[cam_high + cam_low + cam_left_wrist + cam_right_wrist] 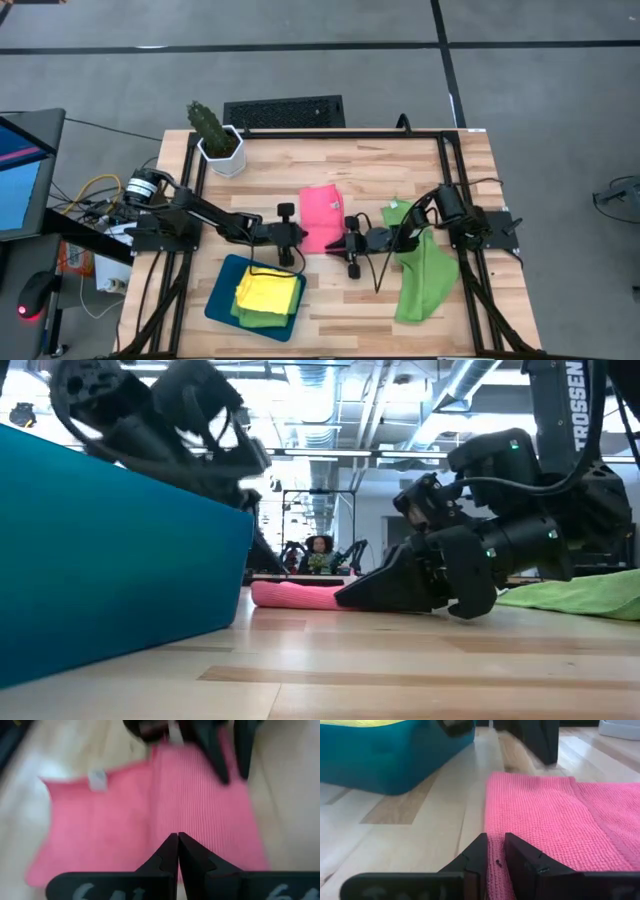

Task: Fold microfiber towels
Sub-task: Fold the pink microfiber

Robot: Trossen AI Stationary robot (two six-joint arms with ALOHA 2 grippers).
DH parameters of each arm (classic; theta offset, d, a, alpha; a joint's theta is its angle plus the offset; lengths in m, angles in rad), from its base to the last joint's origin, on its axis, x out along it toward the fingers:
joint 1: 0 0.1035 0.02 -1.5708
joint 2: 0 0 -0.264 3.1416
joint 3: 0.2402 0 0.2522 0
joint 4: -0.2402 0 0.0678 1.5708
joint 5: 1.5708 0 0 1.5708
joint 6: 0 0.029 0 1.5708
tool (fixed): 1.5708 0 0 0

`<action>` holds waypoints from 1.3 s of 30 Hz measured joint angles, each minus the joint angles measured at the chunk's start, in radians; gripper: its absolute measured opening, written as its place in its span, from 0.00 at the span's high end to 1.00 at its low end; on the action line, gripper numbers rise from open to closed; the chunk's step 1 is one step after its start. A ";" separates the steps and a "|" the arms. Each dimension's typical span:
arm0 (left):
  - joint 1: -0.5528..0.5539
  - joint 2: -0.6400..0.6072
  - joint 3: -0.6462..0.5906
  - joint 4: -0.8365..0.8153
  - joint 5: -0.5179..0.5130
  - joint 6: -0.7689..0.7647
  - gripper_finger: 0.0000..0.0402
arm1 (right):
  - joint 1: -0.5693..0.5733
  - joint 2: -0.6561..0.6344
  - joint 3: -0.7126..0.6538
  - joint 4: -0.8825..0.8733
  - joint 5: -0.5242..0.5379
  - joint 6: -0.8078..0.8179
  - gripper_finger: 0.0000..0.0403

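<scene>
Blur smears the left wrist view. Left claw (177, 837), fingers together, hangs over the pink towel (320, 218); right claw (495, 851) pinches that towel's near edge. Tray (222, 297) sits just beside; bare wood lies between.

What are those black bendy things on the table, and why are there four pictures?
They are two robot arms with pinchers called grippers. One picture looks down from above, one peeks across the tabletop, and two come from cameras on the arms' wrists. On the wooden table lie a pink towel, a green towel, and a teal tray with a yellow towel on more green cloth. A potted cactus stands at the back. The left gripper is shut and holding nothing, above the pink towel. The right gripper sits low at that towel's edge, pinching it.
</scene>
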 joint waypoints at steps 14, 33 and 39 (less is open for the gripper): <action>-0.071 0.101 -0.034 0.190 0.088 -0.032 0.99 | 0.000 0.001 -0.008 0.010 0.001 0.007 0.77; -0.085 -0.020 -0.011 0.061 -0.069 -0.096 0.99 | -0.087 -0.303 -0.111 -0.176 0.310 0.087 0.76; -0.024 -0.176 -0.011 0.047 -0.264 -0.045 0.98 | -0.238 -0.409 -0.060 -0.461 0.267 0.147 0.64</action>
